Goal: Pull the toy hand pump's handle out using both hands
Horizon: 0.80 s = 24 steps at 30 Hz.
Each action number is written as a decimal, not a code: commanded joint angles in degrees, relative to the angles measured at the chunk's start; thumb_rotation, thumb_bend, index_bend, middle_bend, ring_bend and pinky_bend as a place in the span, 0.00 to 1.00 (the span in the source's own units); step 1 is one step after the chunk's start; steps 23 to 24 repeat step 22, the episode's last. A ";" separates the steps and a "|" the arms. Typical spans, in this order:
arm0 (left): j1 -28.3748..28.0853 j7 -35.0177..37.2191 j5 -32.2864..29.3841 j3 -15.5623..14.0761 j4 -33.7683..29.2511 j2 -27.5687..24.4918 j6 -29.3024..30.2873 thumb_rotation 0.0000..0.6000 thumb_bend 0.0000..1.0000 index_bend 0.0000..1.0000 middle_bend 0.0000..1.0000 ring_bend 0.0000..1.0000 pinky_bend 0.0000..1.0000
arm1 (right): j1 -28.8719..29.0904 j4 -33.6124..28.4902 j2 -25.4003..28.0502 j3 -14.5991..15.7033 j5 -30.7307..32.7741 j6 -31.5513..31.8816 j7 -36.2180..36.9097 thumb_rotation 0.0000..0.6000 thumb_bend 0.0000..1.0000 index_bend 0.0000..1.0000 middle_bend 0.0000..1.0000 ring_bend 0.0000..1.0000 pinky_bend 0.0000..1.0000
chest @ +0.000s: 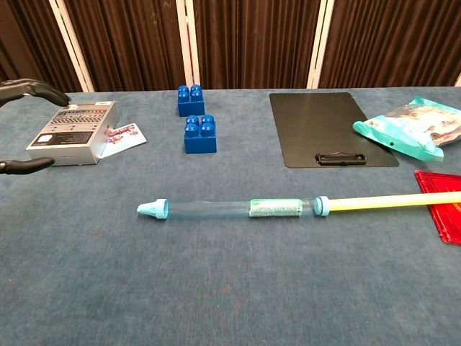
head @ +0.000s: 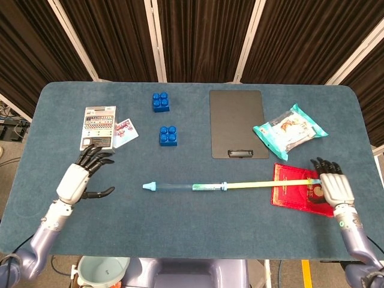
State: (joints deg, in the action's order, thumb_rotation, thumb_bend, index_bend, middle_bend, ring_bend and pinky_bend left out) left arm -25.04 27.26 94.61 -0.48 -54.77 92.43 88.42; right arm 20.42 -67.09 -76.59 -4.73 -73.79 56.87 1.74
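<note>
Toy hand pump (head: 186, 187) lies flat mid-desk, yellow handle (head: 267, 183) drawn out, its far end over the red booklet (head: 300, 191). Left hand (head: 77, 179) hovers apart from it, fingers spread, holding nothing. Right hand (head: 332, 187) sits at the handle's tip, fingers extended; grip unclear. Beyond: blue blocks (head: 168, 135), black clipboard (head: 236, 123), snack packet (head: 289, 131), grey box (head: 98, 127) with unreadable print. Desk (head: 198, 231) front strip bare.

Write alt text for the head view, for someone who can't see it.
A toy hand pump lies on a blue table, its yellow handle pulled out toward a red booklet. The left hand and right hand are open at either end, holding nothing. Behind lie two blue blocks, a black clipboard, a snack packet and a small box.
</note>
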 commanded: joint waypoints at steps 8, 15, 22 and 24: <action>9.08 -22.04 -11.70 -5.11 -25.37 -20.32 -7.81 1.00 0.12 0.04 0.05 0.03 0.01 | -8.39 -16.14 8.31 -1.77 -4.00 21.66 -5.71 1.00 0.00 0.00 0.00 0.00 0.00; 17.59 -40.01 -22.87 0.36 -32.20 -20.23 6.11 1.00 0.12 0.07 0.05 0.03 0.01 | -13.69 -16.05 10.07 -2.61 -3.42 30.74 -5.42 1.00 0.00 0.00 0.00 0.00 0.00; 20.84 -37.06 -22.01 1.31 -32.34 -21.38 10.07 1.00 0.11 0.08 0.05 0.03 0.01 | -15.05 -17.61 12.57 -2.46 -4.09 31.28 -2.27 1.00 0.00 0.00 0.00 0.00 0.00; 20.84 -37.06 -22.01 1.31 -32.34 -21.38 10.07 1.00 0.11 0.08 0.05 0.03 0.01 | -15.05 -17.61 12.57 -2.46 -4.09 31.28 -2.27 1.00 0.00 0.00 0.00 0.00 0.00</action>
